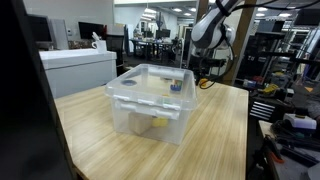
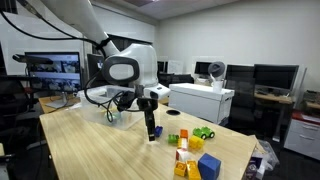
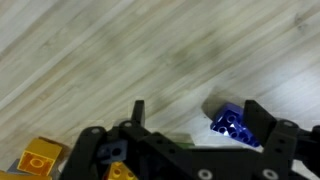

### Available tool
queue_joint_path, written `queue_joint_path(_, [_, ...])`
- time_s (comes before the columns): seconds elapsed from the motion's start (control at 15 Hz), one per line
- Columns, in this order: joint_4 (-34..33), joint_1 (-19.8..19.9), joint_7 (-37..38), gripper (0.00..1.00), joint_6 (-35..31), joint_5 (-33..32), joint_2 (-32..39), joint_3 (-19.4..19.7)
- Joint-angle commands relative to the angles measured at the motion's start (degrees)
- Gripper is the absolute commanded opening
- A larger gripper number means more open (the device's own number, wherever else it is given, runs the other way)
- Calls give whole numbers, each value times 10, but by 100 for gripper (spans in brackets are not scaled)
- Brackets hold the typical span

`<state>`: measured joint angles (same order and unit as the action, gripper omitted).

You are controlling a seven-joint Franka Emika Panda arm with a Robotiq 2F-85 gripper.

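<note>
The one gripper (image 3: 195, 112) stood with its two fingers (image 3: 138, 112) wide apart and gripped nothing. In the wrist view, one blue block (image 3: 230, 122) lay on the wooden table (image 3: 120, 50). It sat in the gap between the fingers, in the right half of the frame, just beside the finger on that side. Whether it touched that finger could not be told. One yellow block (image 3: 40, 158) lay at the lower left corner, well clear of the gap.

In an exterior view, the gripper (image 2: 151, 133) pointed straight down just above the tabletop at mid-frame. A loose cluster of coloured toys (image 2: 190, 150) lay at the lower right. About ten pieces showed there, among them green ones, one blue, and yellow and red ones, too small to count for certain.

One clear plastic bin (image 1: 150, 100) stood at the centre of an exterior view with two small things inside, one yellow and one tan-brown. The gripper (image 1: 205, 78) was beyond it at the upper right.
</note>
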<state>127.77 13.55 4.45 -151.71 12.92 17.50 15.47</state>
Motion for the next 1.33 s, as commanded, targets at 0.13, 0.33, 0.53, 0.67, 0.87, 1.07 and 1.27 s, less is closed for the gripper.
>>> queue_joint_path(0.13, [-76, -7, 49, 100, -22, -55, 87, 8])
queue_joint_path(0.33, [-108, -9, 54, 100, -17, -61, 104, 2])
queue_joint_path(0.53, [-125, -14, 53, 100, -15, -62, 109, -2])
queue_joint_path(0.67, [-136, -19, 57, 100, -16, -67, 116, 1])
queue_joint_path(0.87, [-146, -18, 72, 100, -16, -70, 131, 14])
queue_joint_path(1.07, [-157, -10, 93, 87, -10, -71, 149, 34])
queue_joint_path(1.27, [-163, -7, 97, 58, -1, -72, 158, 40])
